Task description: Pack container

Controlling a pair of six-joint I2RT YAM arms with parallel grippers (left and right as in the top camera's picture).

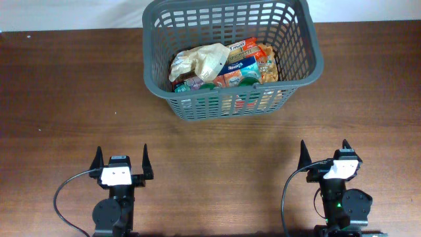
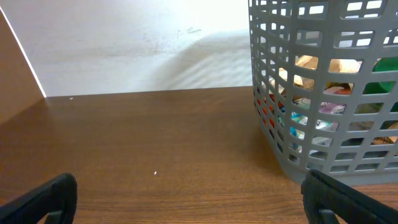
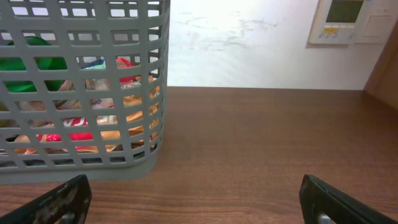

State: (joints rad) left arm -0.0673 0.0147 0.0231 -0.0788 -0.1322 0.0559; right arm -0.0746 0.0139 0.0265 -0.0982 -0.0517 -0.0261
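Note:
The container [image 1: 297, 72] is a large dark grey lattice basket at the far middle of the table. It holds several grocery packets, with a crumpled beige bag [image 1: 200, 60] on top. The container also shows at the right of the left wrist view [image 2: 273, 93] and at the left of the right wrist view [image 3: 158, 74]. My left gripper [image 1: 122, 160] is open and empty near the front edge. My right gripper [image 1: 324, 153] is open and empty at the front right. Both are well short of the container.
The brown wooden table [image 1: 66, 99] runs to a white wall behind. A white wall panel [image 3: 345, 18] shows at the far right in the right wrist view.

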